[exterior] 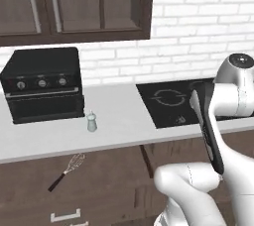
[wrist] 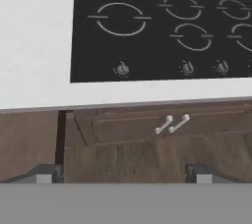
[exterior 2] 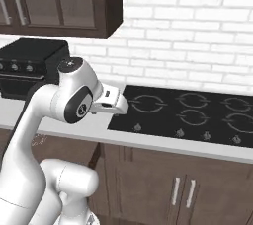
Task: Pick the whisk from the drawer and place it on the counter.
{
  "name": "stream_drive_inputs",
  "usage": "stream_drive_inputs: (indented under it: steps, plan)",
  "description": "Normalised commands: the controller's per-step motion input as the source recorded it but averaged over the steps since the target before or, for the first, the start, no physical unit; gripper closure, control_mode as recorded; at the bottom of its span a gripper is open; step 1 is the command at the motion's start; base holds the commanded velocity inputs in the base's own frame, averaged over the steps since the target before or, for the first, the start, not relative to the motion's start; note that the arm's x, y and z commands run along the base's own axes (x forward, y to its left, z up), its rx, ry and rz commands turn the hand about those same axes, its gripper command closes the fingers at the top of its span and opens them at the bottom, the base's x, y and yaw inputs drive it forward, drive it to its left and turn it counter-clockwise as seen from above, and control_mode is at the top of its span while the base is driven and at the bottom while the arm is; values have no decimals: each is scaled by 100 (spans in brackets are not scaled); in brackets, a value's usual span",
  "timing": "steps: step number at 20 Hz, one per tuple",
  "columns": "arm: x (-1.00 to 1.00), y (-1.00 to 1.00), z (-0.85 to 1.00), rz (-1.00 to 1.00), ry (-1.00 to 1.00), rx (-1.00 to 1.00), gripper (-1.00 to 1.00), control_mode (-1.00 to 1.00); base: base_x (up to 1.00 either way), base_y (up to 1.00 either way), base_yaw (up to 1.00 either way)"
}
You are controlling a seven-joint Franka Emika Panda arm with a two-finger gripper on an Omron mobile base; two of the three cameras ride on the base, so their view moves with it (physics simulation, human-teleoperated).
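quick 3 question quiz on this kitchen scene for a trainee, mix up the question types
1. True or false: the whisk already lies on the counter.
2. What stands on the counter nearest the toaster oven? A) a shaker B) a mug C) a bowl
3. Fill in: the hand camera looks down on the black ____ and the cabinet doors below it.

Key:
1. False. It lies in the open drawer below the counter's edge.
2. A, the small shaker.
3. cooktop. The gripper shows just its fingertips there, set wide apart, holding nothing.
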Motion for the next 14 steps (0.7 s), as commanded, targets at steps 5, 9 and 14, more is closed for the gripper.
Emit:
stream_drive_inputs:
  steps: [5,9,14]
  plan:
    - [0,0,0,0,0,0,-100,100,10,-100,9]
    - [0,0,0,0,0,0,-100,100,13,-36,69]
    - [0,0,0,0,0,0,-100,100,-6,0,73]
